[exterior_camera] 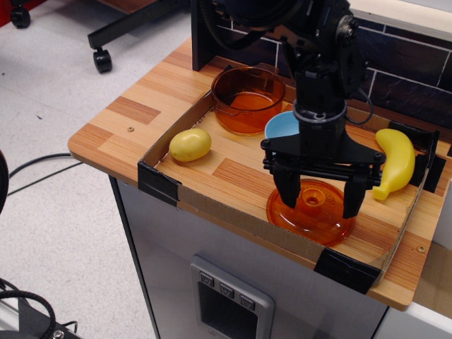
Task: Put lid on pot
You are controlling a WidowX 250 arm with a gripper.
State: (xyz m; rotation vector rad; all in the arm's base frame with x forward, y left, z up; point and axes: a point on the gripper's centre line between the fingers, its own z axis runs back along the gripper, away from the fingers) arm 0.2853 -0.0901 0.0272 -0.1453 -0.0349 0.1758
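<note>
The orange transparent lid (308, 215) lies flat at the front right of the cardboard tray, its small knob (311, 201) showing between my fingers. My black gripper (319, 200) is open and hangs over the lid, one finger on each side of the knob, fingertips near the lid's surface. The orange-brown pot (247, 99) stands open at the back left of the tray, well apart from the lid.
A light-blue bowl (281, 128) sits between pot and lid, partly hidden by my arm. A yellow lemon-like fruit (189, 144) lies at the left, a banana (395, 162) at the right. The cardboard tray wall (233, 220) rims the front; a dark tiled wall stands behind.
</note>
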